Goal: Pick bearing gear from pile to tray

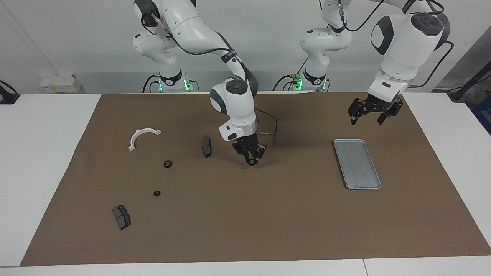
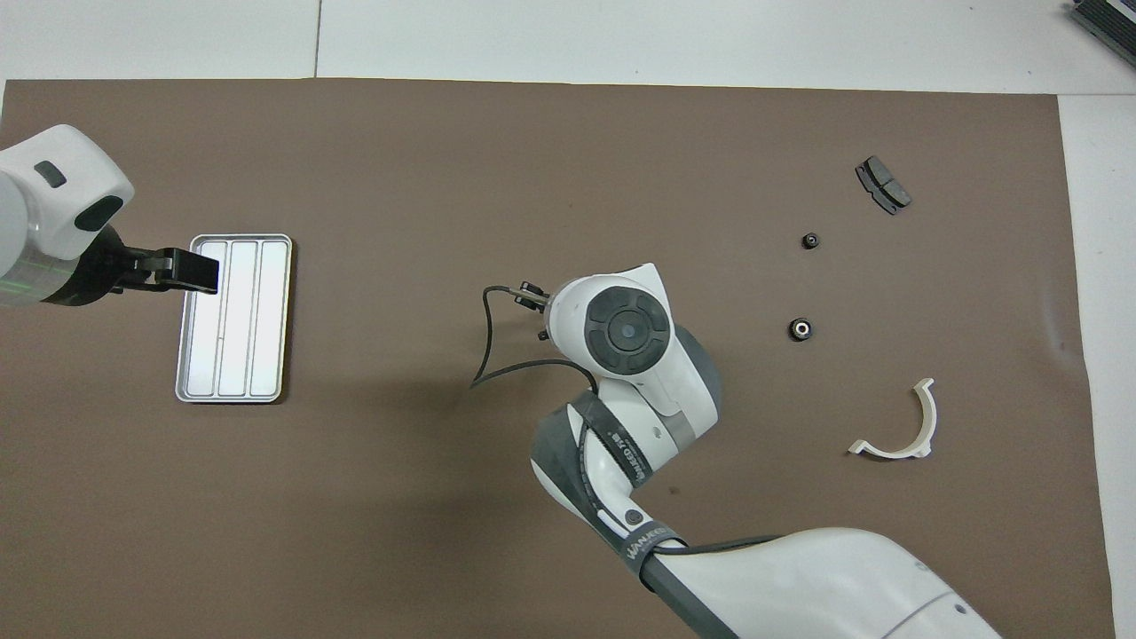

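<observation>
The pile lies toward the right arm's end of the mat: two small black gears [image 1: 167,164] [image 1: 157,193], two dark grey brake pads [image 1: 206,146] [image 1: 121,217] and a white curved bracket [image 1: 142,137]. My right gripper [image 1: 252,161] is low over the middle of the mat, between the pile and the tray, shut on a small black gear [image 1: 251,163]. In the overhead view its own wrist hides it. The silver tray [image 1: 357,164] [image 2: 235,319] lies flat toward the left arm's end with nothing in it. My left gripper [image 1: 370,114] [image 2: 182,271] hangs open and empty over the mat, high above the tray's left edge in the overhead view.
A brown mat [image 1: 245,230] covers the white table. In the overhead view the gears [image 2: 800,329] [image 2: 809,240], one brake pad [image 2: 883,185] and the bracket [image 2: 901,426] show; the right arm hides the other pad.
</observation>
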